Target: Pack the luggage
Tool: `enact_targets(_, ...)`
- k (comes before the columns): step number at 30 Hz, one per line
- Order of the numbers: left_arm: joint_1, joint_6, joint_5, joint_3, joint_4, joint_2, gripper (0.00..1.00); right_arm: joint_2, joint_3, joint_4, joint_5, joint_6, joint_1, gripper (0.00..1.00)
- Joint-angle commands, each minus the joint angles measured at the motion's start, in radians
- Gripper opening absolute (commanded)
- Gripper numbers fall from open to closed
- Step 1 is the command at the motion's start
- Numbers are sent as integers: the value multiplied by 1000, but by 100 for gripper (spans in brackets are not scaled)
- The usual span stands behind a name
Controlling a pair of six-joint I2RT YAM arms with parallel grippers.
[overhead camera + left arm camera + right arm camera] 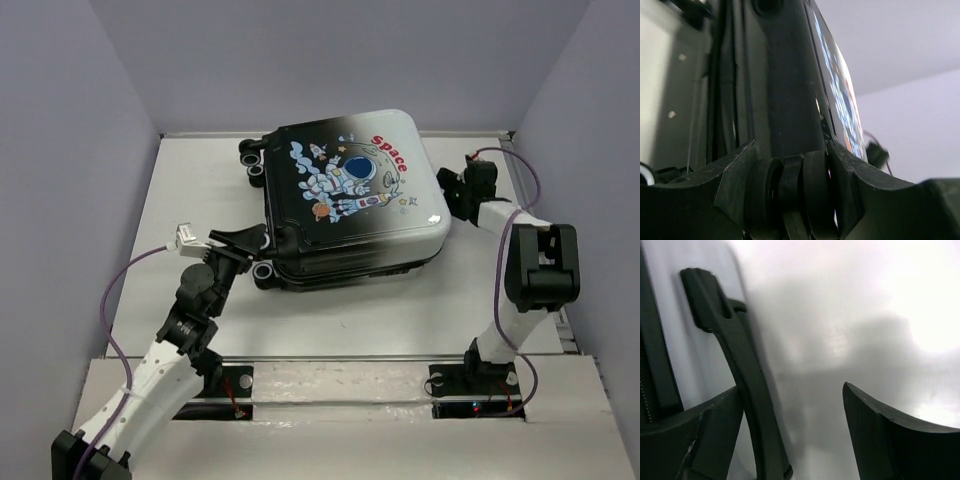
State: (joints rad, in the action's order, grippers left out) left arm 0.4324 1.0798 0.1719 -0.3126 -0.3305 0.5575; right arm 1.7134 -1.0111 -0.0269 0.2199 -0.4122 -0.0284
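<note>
The luggage (pixel 350 195) lies flat and closed on the table, with the astronaut and the red "Space" facing up and its black wheels at the left. My left gripper (pixel 250 243) is at its near-left corner. In the left wrist view this gripper (pixel 792 150) is shut on a black wheel (pixel 790 187) of the luggage, with the dark shell edge (pixel 785 90) rising above it. My right gripper (pixel 452 192) is against the luggage's right side. In the right wrist view it (pixel 790 390) is open, facing the white shell (pixel 840 315), with a black carry handle (pixel 735 355) by its left finger.
The white table (pixel 400 310) is walled in by grey panels on three sides. A raised ledge (pixel 340 375) with the arm bases runs along the near edge. Purple cables (pixel 120 285) trail from both wrists.
</note>
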Motion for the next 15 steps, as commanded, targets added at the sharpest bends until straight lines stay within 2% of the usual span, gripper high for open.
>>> enact_targets(1, 147, -113, 0, 75, 96, -66, 6, -3, -325, 19, 263, 15, 59, 90)
enact_targets(4, 187, -107, 24, 89, 107, -116, 6, -47, -374, 126, 240, 59, 59, 89)
enact_targets(5, 192, -112, 34, 87, 111, -122, 6, -116, -368, 145, 201, 76, 59, 87)
enact_targets(8, 197, -141, 61, 66, 116, -123, 6, -260, -259, 179, 76, 124, 59, 83)
enact_targets(9, 195, -144, 67, 57, 110, -116, 6, -373, -168, 179, 50, 131, 59, 80)
enact_targets(11, 198, -165, 70, 15, 93, -79, 6, -561, -10, 177, -2, 128, 59, 67)
enact_targets(14, 197, -181, 75, -11, 87, -56, 6, -765, 174, 148, 21, 89, 59, 35)
enact_targets(15, 198, -184, 80, -20, 76, -50, 6, -898, 327, 78, 65, 54, 59, 18)
